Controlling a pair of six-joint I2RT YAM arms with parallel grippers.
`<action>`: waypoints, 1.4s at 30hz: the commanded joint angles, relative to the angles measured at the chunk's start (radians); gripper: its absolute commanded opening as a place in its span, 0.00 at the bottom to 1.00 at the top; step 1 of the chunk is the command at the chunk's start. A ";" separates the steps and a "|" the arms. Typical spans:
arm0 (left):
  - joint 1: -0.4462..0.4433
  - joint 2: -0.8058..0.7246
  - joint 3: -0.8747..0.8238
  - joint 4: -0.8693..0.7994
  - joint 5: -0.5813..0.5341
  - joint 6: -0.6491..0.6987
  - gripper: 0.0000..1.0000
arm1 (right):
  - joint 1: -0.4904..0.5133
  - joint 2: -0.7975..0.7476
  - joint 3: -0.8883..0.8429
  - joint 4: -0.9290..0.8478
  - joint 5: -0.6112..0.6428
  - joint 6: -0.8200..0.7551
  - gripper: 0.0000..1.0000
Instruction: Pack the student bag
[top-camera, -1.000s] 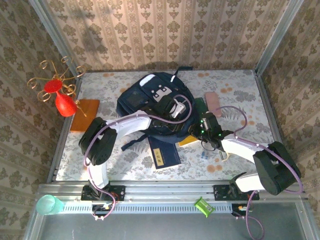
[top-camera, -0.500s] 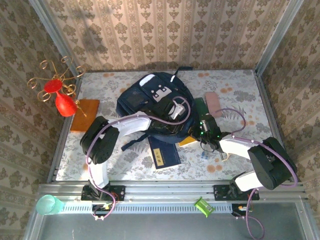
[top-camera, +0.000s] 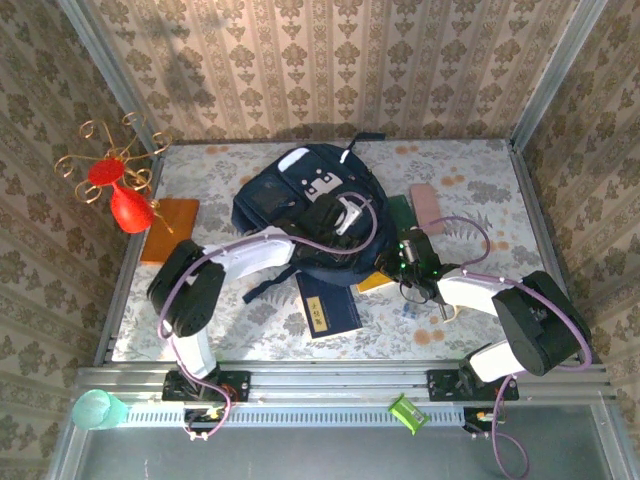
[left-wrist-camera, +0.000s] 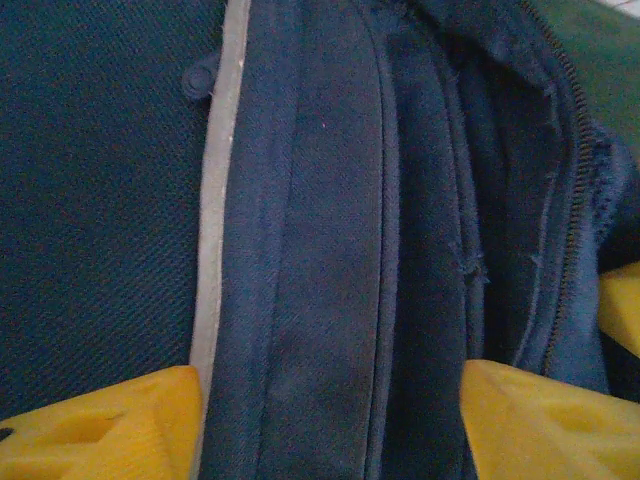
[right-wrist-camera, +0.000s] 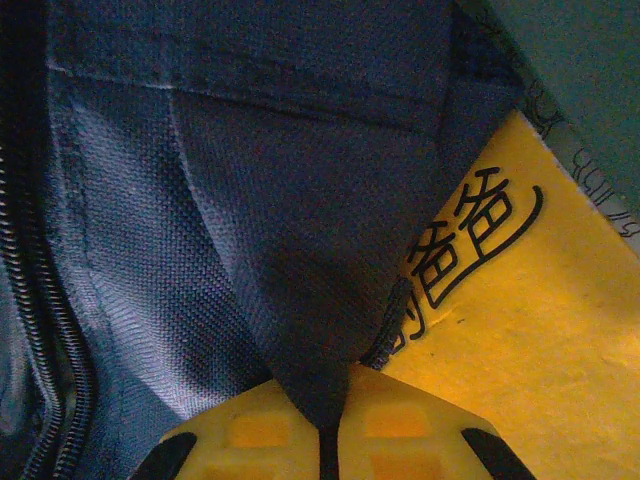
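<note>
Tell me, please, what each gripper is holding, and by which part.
The right gripper pinches a navy fabric fold of the student bag. The left gripper stands open over the bag, holding nothing.

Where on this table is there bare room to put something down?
Bare cloth lies between the pink case and the right wall, and between the orange book and the student bag. The middle is crowded: bag, dark blue book, both arms.
</note>
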 joint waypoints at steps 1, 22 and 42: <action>-0.011 0.066 0.062 -0.065 -0.093 0.048 0.72 | 0.002 0.032 0.000 -0.042 0.002 0.001 0.10; 0.316 -0.303 -0.166 0.261 0.365 -0.258 0.00 | 0.078 -0.023 0.083 -0.031 -0.019 -0.083 0.26; 0.562 -0.373 -0.168 0.374 0.843 -0.265 0.00 | 0.208 -0.223 0.108 -0.501 0.023 -0.321 0.69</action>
